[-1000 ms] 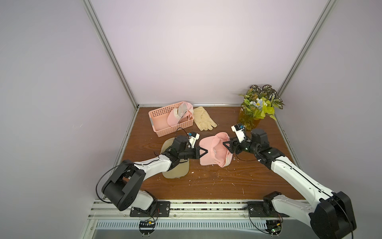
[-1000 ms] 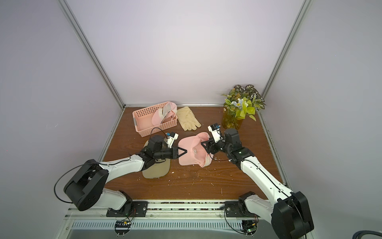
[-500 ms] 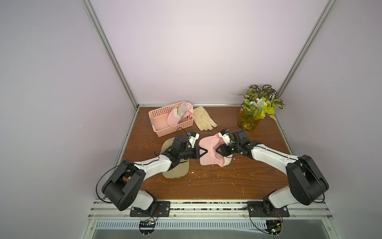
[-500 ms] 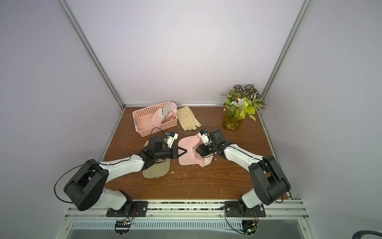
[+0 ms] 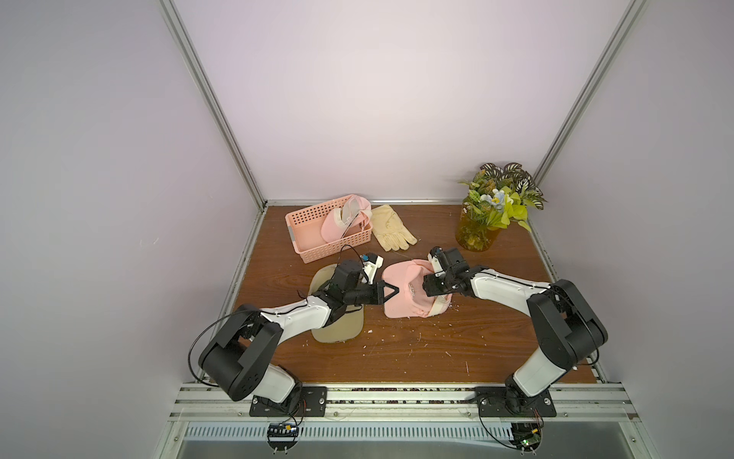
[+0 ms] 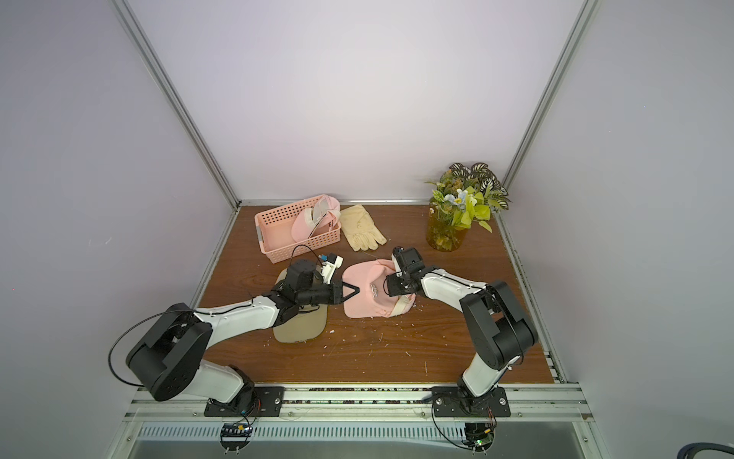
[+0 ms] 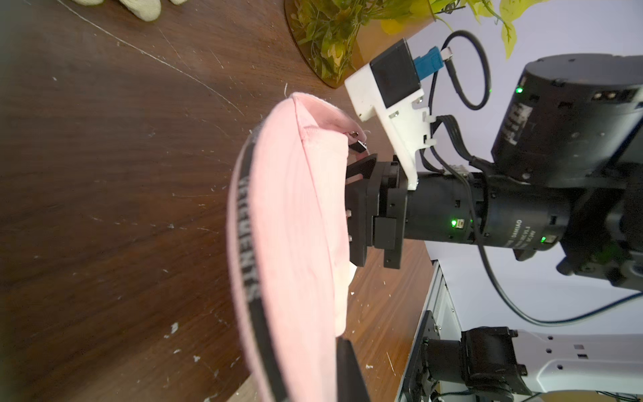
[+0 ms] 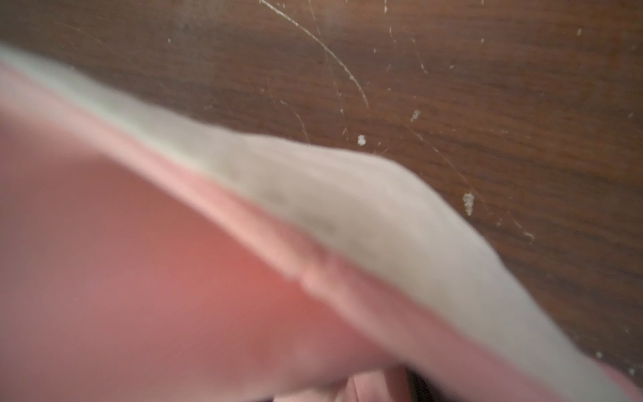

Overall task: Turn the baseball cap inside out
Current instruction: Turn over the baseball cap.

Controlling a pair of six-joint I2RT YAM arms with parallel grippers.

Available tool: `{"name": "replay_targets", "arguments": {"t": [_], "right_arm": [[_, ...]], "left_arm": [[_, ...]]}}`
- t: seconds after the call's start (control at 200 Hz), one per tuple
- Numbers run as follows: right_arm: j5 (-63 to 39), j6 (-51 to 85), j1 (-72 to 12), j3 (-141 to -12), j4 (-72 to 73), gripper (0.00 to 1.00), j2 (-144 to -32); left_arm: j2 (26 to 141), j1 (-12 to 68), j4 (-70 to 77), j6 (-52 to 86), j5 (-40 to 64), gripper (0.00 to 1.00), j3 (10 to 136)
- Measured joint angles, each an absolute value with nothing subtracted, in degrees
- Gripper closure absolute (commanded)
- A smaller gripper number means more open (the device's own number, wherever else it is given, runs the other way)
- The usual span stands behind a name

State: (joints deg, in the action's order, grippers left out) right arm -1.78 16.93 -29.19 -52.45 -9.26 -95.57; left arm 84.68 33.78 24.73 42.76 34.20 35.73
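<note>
Lettering shows in two places in the left wrist view: "DAMIAO" is printed on the right arm's motor housing (image 7: 517,234), and grey letters run along a black band (image 7: 248,243) at the cap's rim, too skewed to read.

Two pink caps are in view. One pink cap (image 5: 337,226) lies in the single pink basket (image 5: 306,242). The baseball cap (image 5: 401,306) sits nearer the arm bases than the basket, between the two tools. The left tool (image 5: 391,293) is pinched closed on the baseball cap's edge. The right tool (image 5: 431,287) reaches into the crown, its fingers hidden by fabric, so I cannot tell how its jaws stand.

One cream glove (image 5: 391,232) lies just beside the basket. One amber vase of leaves (image 5: 476,234) stands well apart from the basket, by the same back wall. One tan flat item (image 5: 337,330) lies under the left arm, nearer the bases than the basket.

The counter (image 5: 397,357) is dark wood, scratched and dotted with white flecks. Pale lilac walls (image 5: 377,99) with metal corner posts enclose it.
</note>
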Motion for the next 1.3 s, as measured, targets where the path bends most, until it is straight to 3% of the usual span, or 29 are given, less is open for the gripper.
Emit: {"name": "replay_targets", "arguments": {"t": [0.21, 0.475, 0.636, 0.991, 1.296], "right_arm": [[-3.1, 17.0, -29.5, -52.5, -7.6, 0.47, -97.6], [-6.1, 17.0, -29.5, -52.4, -5.0, 0.88, -98.5], [-13.6, 16.3, -29.0, -50.0, -2.7, 1.00, -95.8], [-33.4, 15.7, -23.1, -45.3, -0.5, 1.00, -77.9], [-42.1, 18.4, -13.7, -38.3, 2.7, 1.00, -70.4]], "left_arm": [[85.9, 33.8, 25.2, 42.8, 33.3, 1.00, 36.0], [87.9, 33.8, 25.6, 42.6, 31.9, 1.00, 36.9], [87.6, 34.0, 25.5, 42.6, 30.8, 1.00, 36.9], [86.2, 34.3, 25.4, 43.1, 25.3, 0.99, 36.7], [82.2, 34.6, 24.8, 42.9, 22.8, 1.00, 35.6]]}}
